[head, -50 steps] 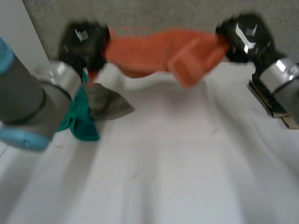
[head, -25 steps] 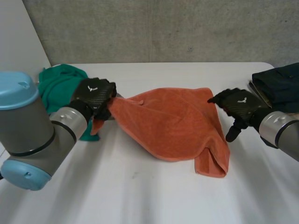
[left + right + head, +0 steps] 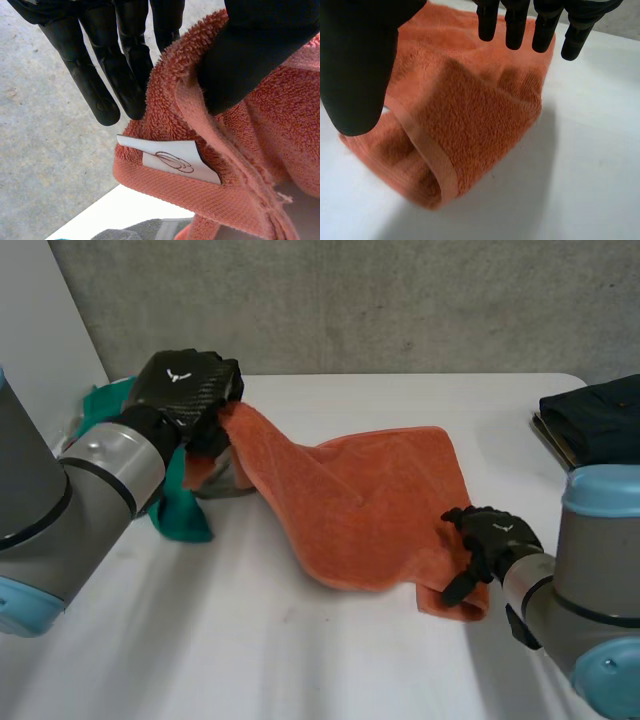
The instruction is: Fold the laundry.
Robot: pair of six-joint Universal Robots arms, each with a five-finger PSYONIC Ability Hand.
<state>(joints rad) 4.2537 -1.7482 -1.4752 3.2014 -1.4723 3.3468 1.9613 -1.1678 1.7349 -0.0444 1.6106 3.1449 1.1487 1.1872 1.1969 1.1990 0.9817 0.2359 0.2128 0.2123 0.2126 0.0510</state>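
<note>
- I am seeing the orange towel (image 3: 370, 505) lying mid-desk (image 3: 330, 660), its ten o'clock corner lifted.
- My left hand (image 3: 185, 390) is pinching that corner between thumb and fingers (image 3: 100, 95).
- My right hand (image 3: 490, 540) is hanging over the towel's folded five o'clock corner, fingers released and holding nothing.
- A green cloth (image 3: 180, 505) and a grey cloth (image 3: 232, 475) are lying at nine o'clock, and dark folded clothes (image 3: 600, 420) at two o'clock.

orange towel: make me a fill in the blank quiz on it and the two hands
The left hand pinches the orange towel at a ____.
The label on the towel's hem is ____ in colour.
The right hand, at the towel's folded-over end, is ____.
Missing words: corner; white; open.
</note>
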